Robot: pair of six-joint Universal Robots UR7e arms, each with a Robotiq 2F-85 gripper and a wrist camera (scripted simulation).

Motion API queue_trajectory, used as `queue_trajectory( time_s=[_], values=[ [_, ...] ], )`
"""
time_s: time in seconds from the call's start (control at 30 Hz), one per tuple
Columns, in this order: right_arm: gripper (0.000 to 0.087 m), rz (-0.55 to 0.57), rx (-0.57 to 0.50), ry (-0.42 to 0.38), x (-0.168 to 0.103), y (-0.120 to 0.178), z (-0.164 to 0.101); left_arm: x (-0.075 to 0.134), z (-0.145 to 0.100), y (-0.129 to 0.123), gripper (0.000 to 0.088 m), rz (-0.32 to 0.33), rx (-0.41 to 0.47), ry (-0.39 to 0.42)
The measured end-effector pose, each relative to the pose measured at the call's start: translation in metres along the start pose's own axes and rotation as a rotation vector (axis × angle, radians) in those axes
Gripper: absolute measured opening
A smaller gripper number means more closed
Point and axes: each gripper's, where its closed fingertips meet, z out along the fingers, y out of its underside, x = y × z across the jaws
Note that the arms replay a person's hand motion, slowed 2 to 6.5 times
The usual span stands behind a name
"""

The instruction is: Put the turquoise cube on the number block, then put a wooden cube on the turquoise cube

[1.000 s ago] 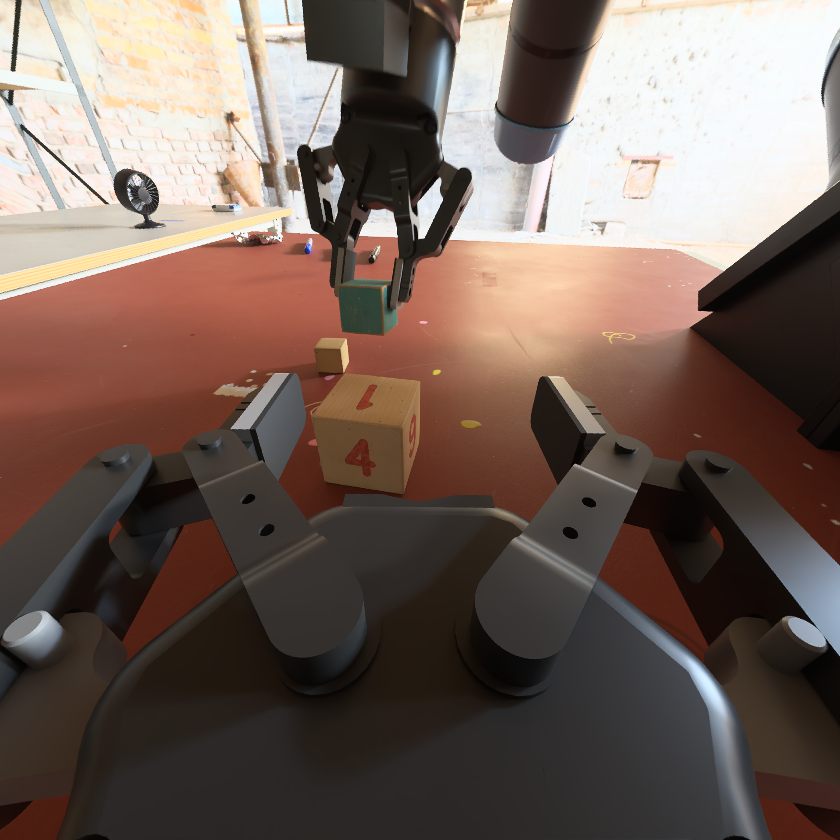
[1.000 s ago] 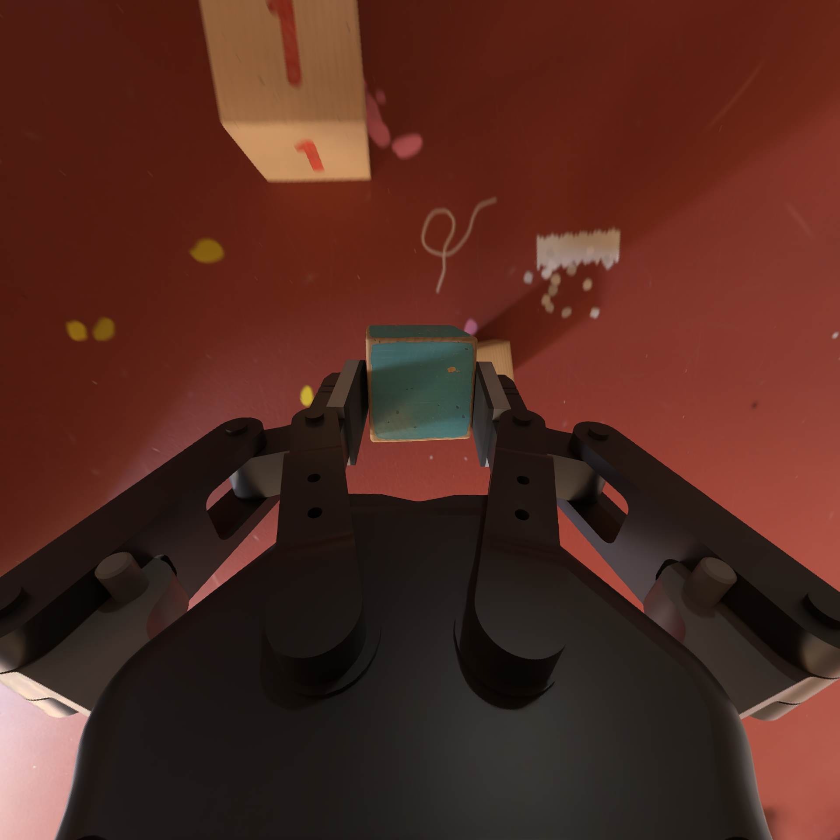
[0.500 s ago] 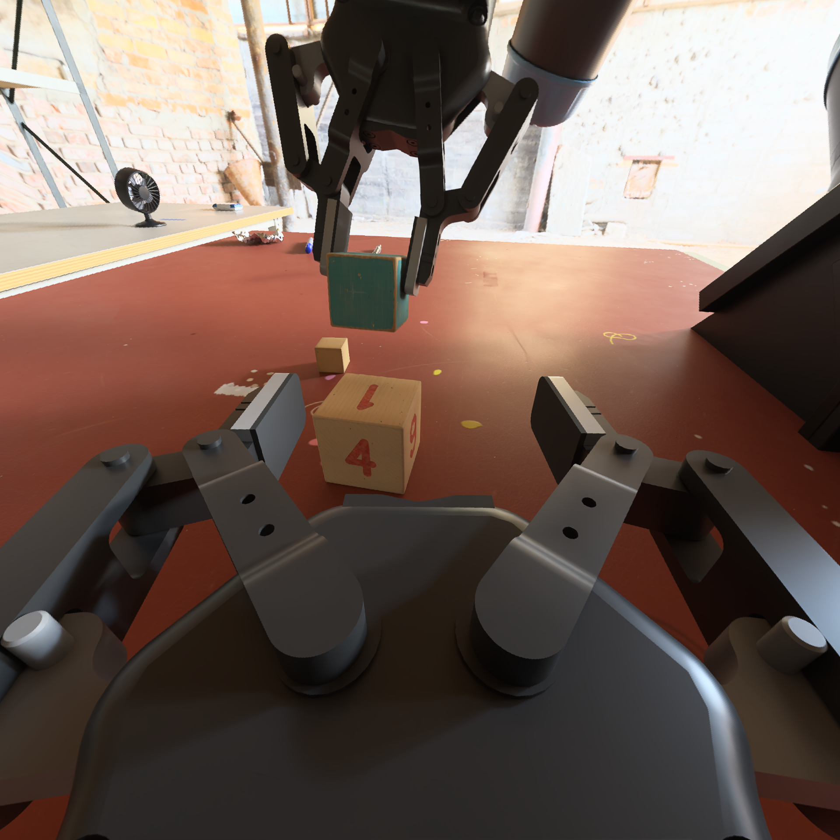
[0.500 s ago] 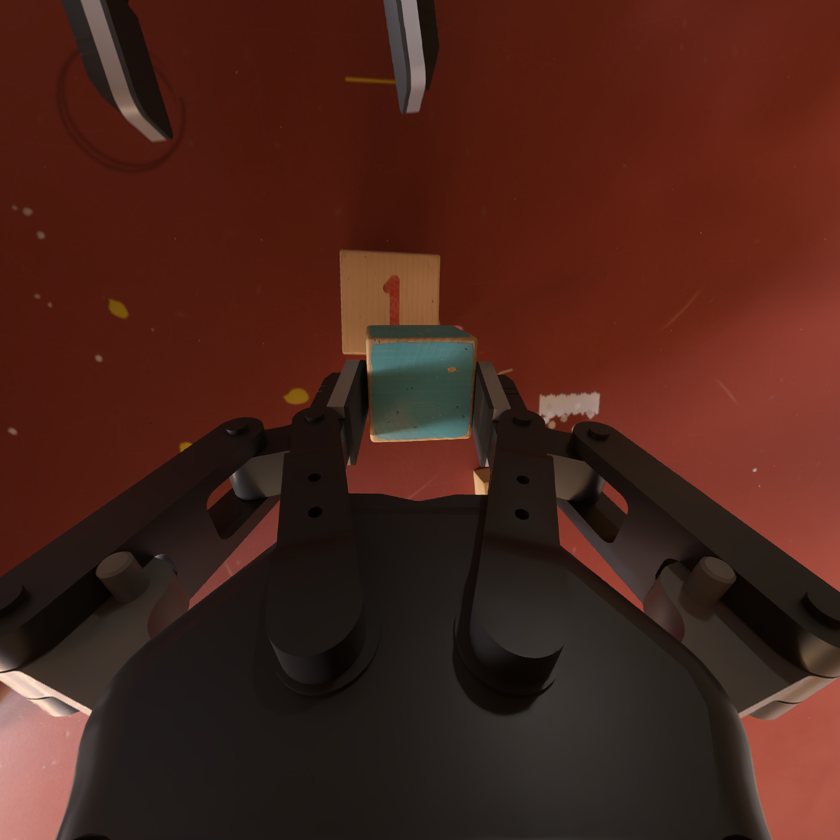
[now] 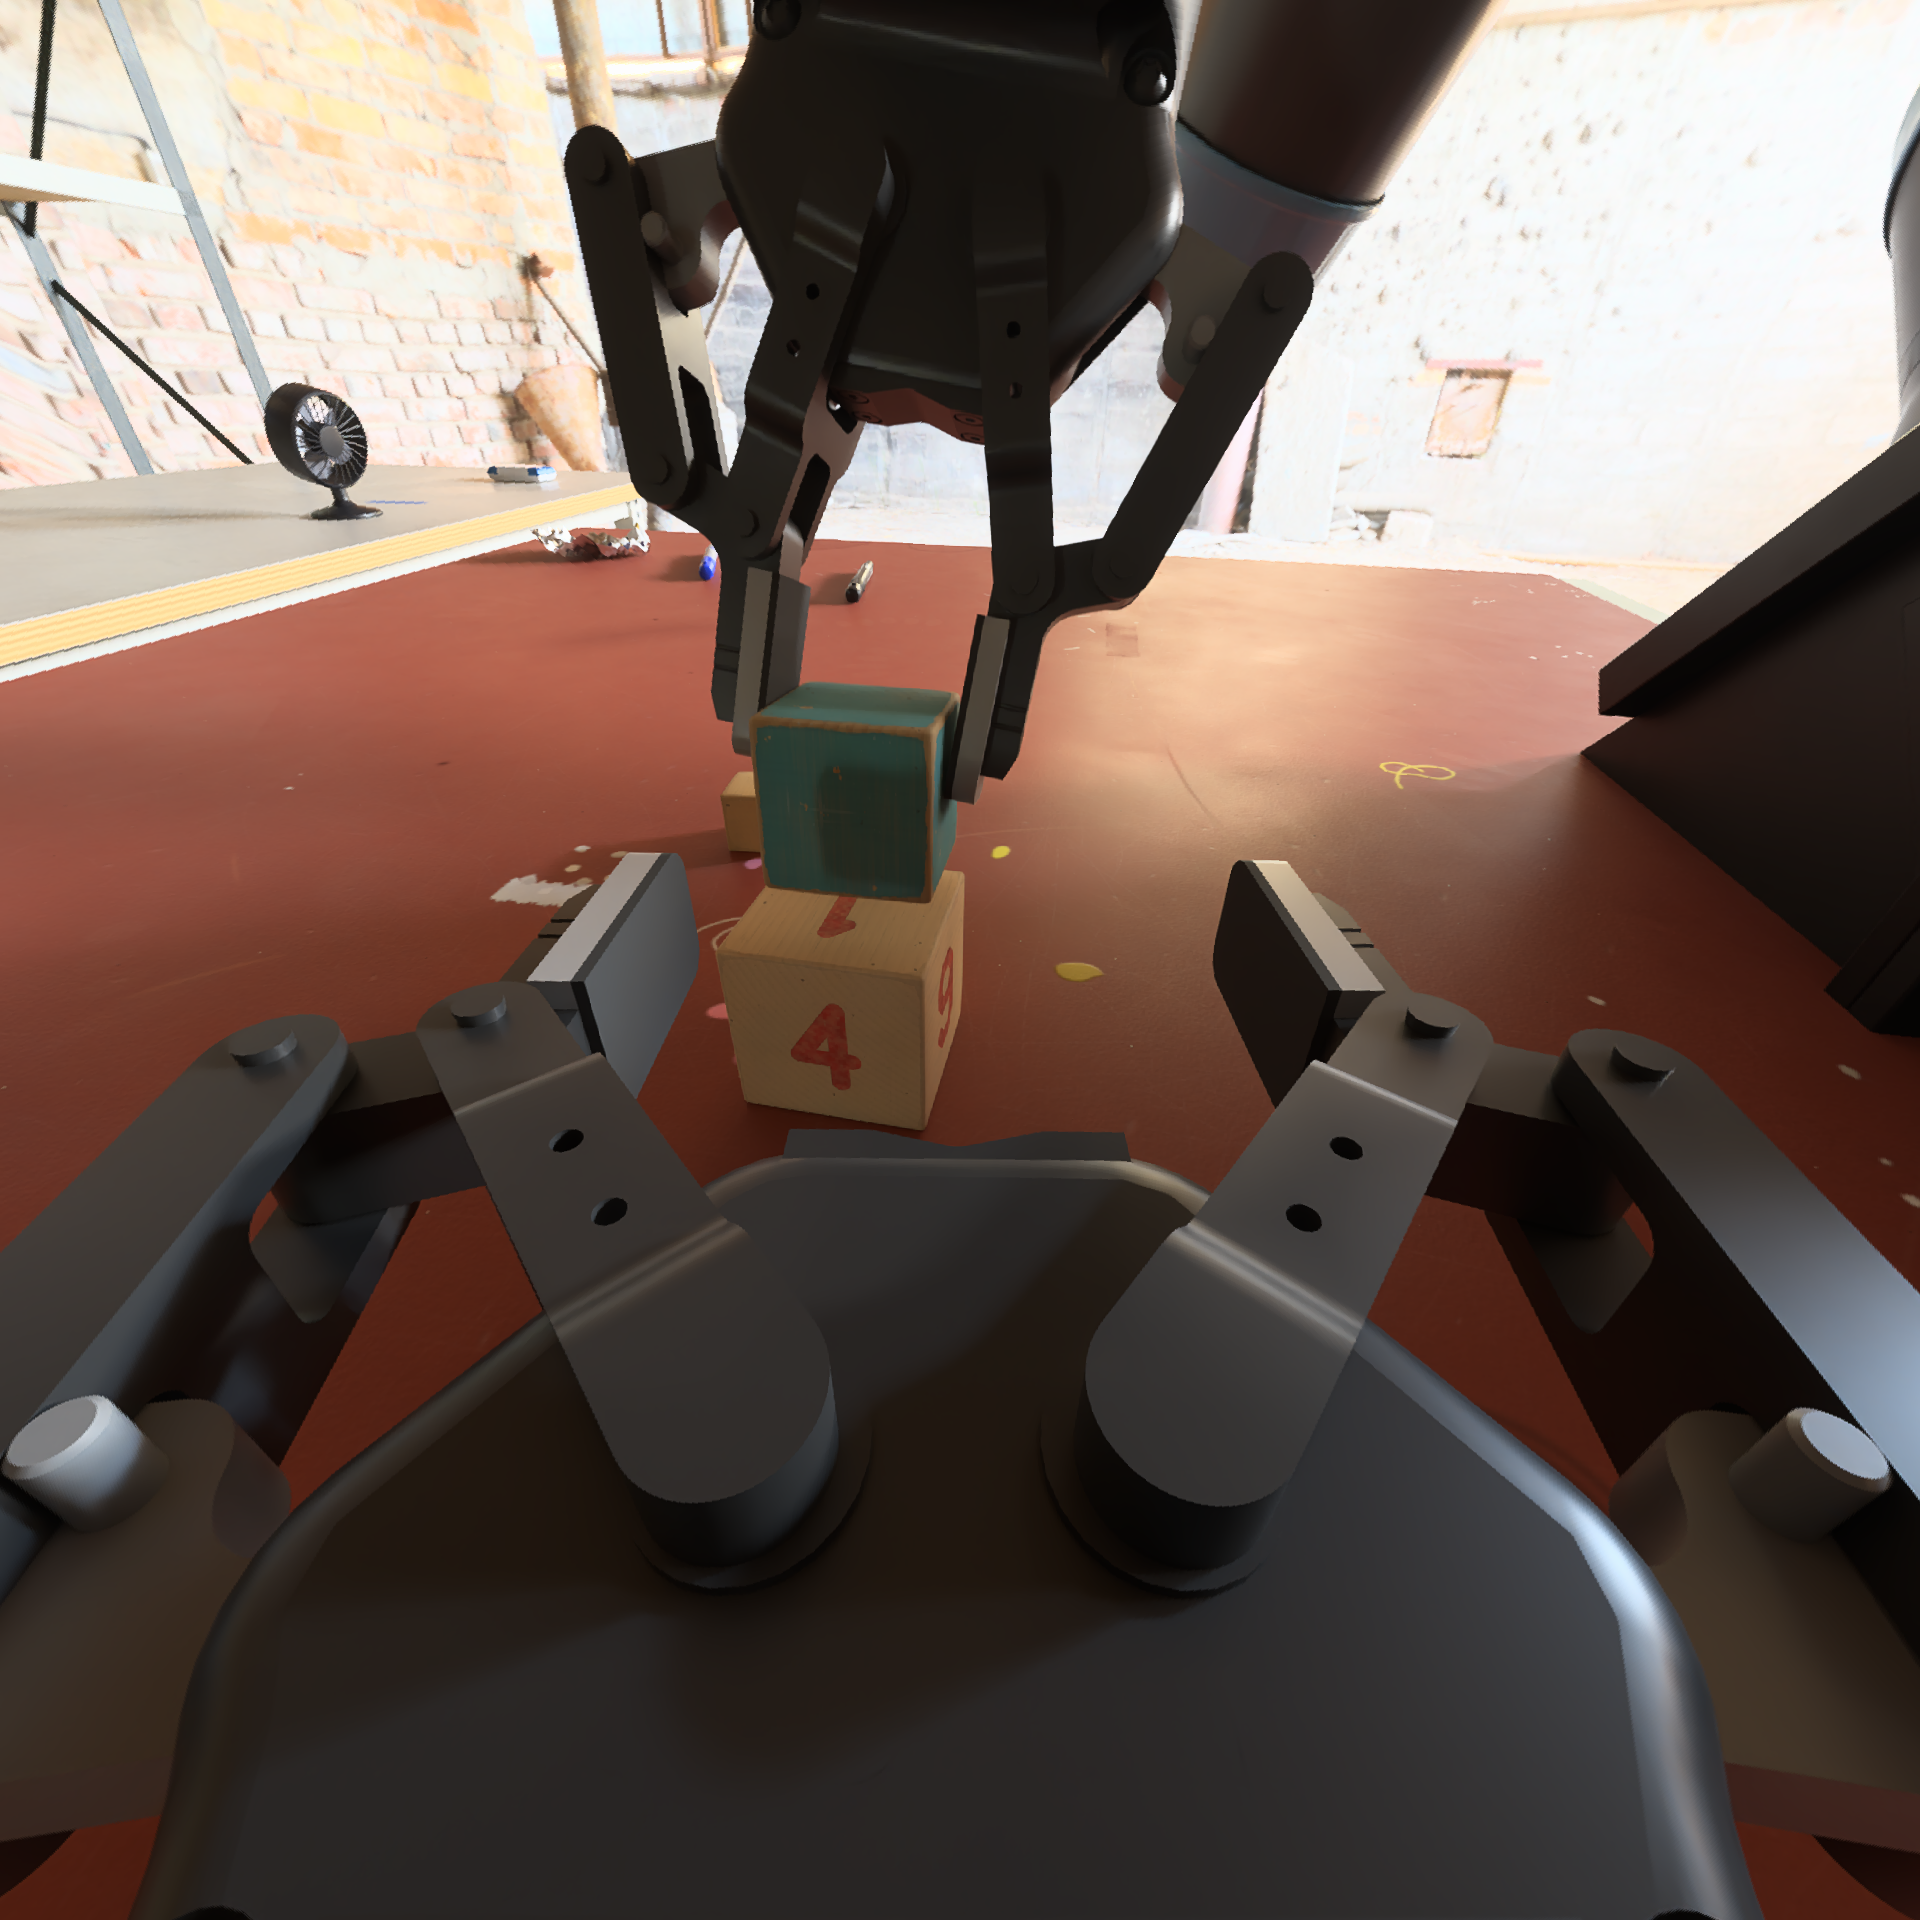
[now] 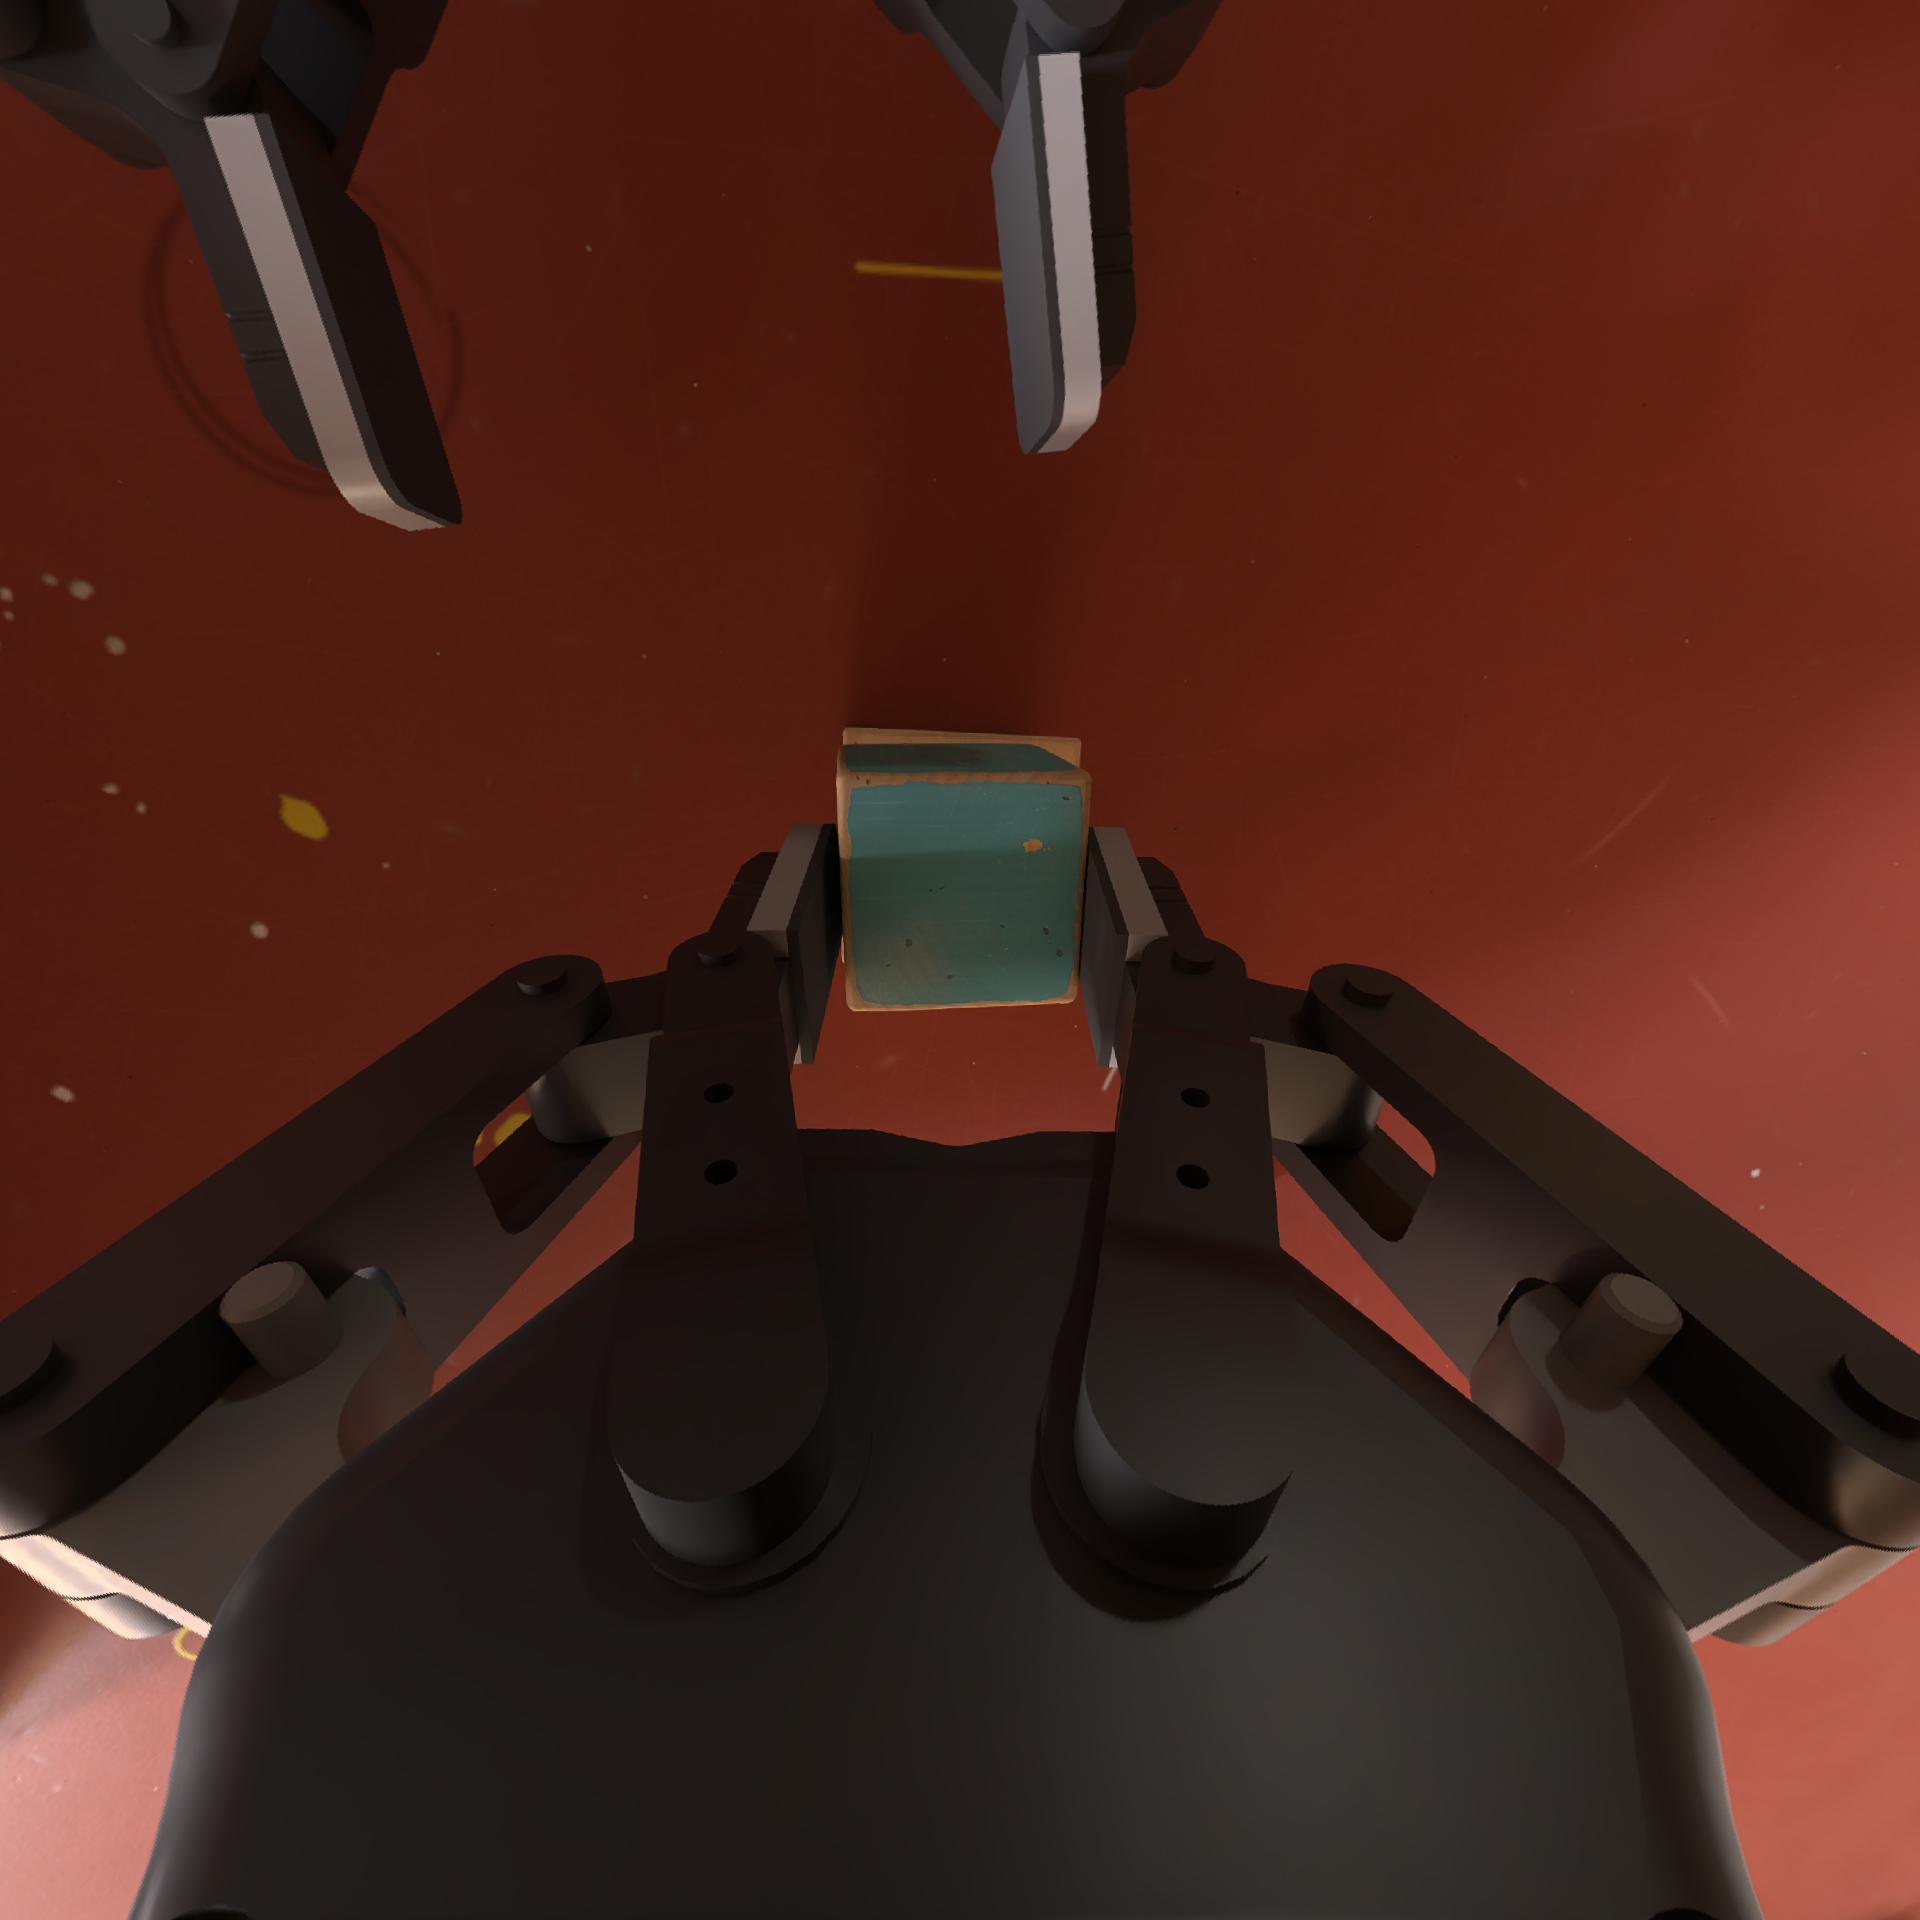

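Note:
My right gripper (image 6: 961, 935) is shut on the turquoise cube (image 6: 961, 894) and holds it right over the wooden number block (image 5: 842, 1018), whose top edge just shows behind the cube (image 6: 961, 736). In the left wrist view the turquoise cube (image 5: 852, 795) sits at or just above the block's top, gripped by the right gripper (image 5: 862, 717) from above. My left gripper (image 5: 956, 935) is open and empty, its fingers on either side of the number block, a little in front of it. A small wooden cube (image 5: 740, 816) lies on the table behind the stack, partly hidden.
The red table (image 5: 312, 810) carries paint specks, a white scrap (image 5: 535, 888), markers (image 5: 857, 580) and crumpled foil (image 5: 592, 540) at the far edge. A dark box (image 5: 1787, 748) stands at the right. A pale bench with a small fan (image 5: 317, 447) lies far left.
My right gripper has carried the turquoise cube toward me and up, then down a little, from above the small wooden cube to right over the number block. My left gripper has not moved.

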Motion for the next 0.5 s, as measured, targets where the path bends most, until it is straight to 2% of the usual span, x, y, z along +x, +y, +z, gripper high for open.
queue_trajectory(
  time_s=[0.5],
  values=[
    [0.0404,-0.015,-0.069,0.012,0.0008,0.0053,0.0078,-0.0002,0.0003,0.0003,0.0854,-0.004,-0.002,0.002]
  ],
)
